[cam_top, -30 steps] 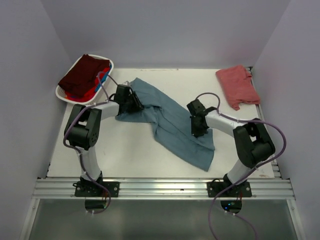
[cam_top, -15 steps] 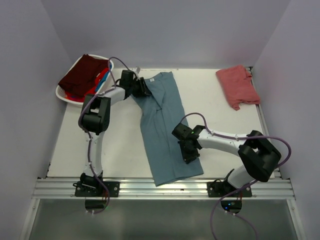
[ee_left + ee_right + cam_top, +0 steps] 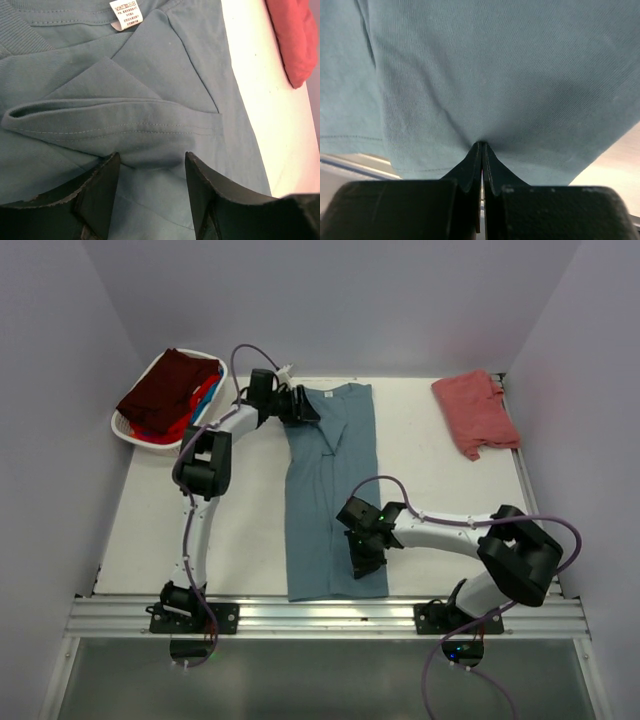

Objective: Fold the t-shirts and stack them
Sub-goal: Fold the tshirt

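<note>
The slate teal-blue t-shirt lies as a long strip from the far edge down to the near edge of the table. At its collar end, my left gripper is open. In the left wrist view its fingers straddle a folded sleeve seam of the teal shirt without pinching it. My right gripper is shut on the teal cloth near the hem. The right wrist view shows the fabric gathered into the tips of the right gripper. A salmon-red t-shirt lies at the back right.
A white oval basket at the back left holds a dark maroon shirt over bright blue and red cloth. The table's metal front rail runs just below the shirt's hem. Purple cables loop over both arms.
The teal shirt went from a diagonal spread to a straight lengthwise strip. My left gripper moved to the far edge and opened; my right gripper carried the hem toward the near edge.
</note>
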`<state>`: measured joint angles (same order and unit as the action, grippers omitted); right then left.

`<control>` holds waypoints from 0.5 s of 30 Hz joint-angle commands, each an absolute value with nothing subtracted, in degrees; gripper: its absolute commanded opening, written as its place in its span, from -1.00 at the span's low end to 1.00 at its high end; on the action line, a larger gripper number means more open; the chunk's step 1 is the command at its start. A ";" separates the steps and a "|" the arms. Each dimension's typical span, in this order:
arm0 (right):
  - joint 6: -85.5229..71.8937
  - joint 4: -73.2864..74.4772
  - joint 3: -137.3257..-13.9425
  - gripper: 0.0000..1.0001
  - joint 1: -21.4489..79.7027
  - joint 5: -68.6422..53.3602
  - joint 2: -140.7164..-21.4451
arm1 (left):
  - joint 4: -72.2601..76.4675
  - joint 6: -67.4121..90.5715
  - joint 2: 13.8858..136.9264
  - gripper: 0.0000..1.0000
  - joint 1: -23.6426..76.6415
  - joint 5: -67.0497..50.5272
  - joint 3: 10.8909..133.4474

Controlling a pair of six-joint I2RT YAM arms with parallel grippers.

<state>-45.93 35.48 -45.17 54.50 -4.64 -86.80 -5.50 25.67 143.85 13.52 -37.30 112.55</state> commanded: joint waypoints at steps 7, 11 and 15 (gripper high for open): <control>-45.54 31.56 -45.26 -1.00 55.90 -11.68 -78.50 | -4.23 20.92 140.22 0.41 13.36 -37.19 115.85; -37.65 29.27 -52.00 -0.12 55.90 -7.15 -72.70 | 5.50 20.21 123.64 1.00 13.36 -27.81 103.41; -31.04 31.11 -62.12 0.37 55.55 4.19 -74.44 | 11.41 21.27 110.17 1.00 13.45 -21.55 91.87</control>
<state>-38.57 33.30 -54.17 55.59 -4.67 -74.83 -0.34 22.31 125.45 13.56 -28.91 96.82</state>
